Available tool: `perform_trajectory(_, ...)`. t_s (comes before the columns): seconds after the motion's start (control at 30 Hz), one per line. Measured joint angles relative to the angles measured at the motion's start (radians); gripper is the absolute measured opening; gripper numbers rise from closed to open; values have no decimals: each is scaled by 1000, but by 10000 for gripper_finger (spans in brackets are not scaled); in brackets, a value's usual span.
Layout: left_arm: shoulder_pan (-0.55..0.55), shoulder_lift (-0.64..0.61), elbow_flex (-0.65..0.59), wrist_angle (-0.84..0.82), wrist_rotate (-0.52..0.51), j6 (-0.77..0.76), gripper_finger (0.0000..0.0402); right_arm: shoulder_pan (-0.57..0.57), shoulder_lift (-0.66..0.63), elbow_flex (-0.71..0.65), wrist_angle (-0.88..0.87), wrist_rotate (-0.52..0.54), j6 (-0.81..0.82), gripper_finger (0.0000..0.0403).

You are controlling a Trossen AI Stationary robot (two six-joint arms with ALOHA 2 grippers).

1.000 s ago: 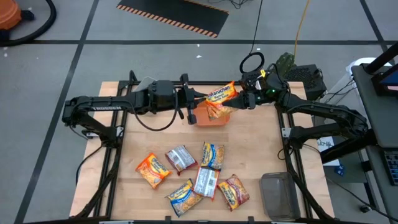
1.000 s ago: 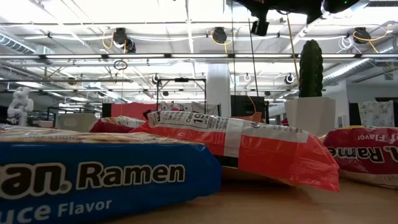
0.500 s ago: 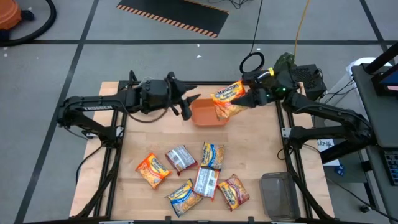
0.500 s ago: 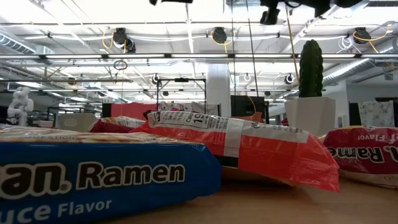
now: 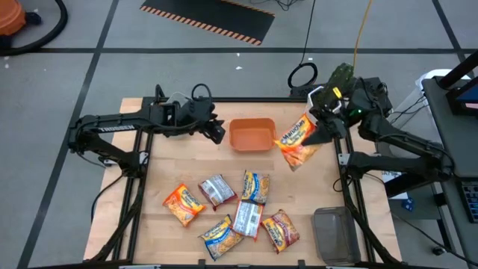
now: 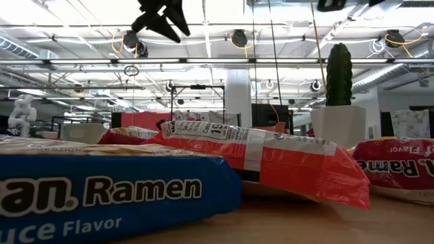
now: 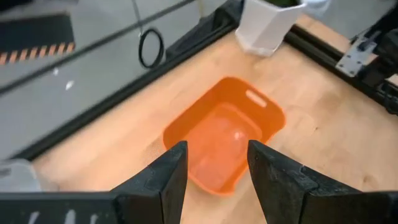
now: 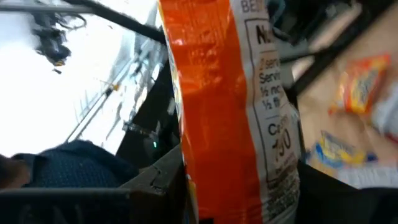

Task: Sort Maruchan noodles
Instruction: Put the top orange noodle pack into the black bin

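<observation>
right arm carries an orange packet away from the bin

half a second ago the right hand held its orange packet at the right edge of the orange bin, in the upper middle of the high view. now the packet hangs to the right of the bin, clear of its rim, with the hand clenched on its upper right corner. so the packet was lifted out or turned away, not dropped in; i judge it is bound for another container.

the left hand has drawn back to the left of the bin, fingers spread and grasping nothing; its wrist view looks down into the bin between them.

the orange bin shows no packet inside. the clear bin, lower right of the high view, also looks unfilled, though its walls make that hard to tell.

six more packets lie loose on the tabletop in the lower middle, unsorted.
</observation>
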Motion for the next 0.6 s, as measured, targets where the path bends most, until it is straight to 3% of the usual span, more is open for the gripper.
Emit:
perform_trajectory(0.33, -21, 0, 0, 46, 37, -106, 173, 1, -148, 0, -312, 3, -88, 145)
perform_trajectory(0.6, -10, 0, 0, 41, 87, 19, 173, 1, -269, 1, -406, 11, 41, 145)
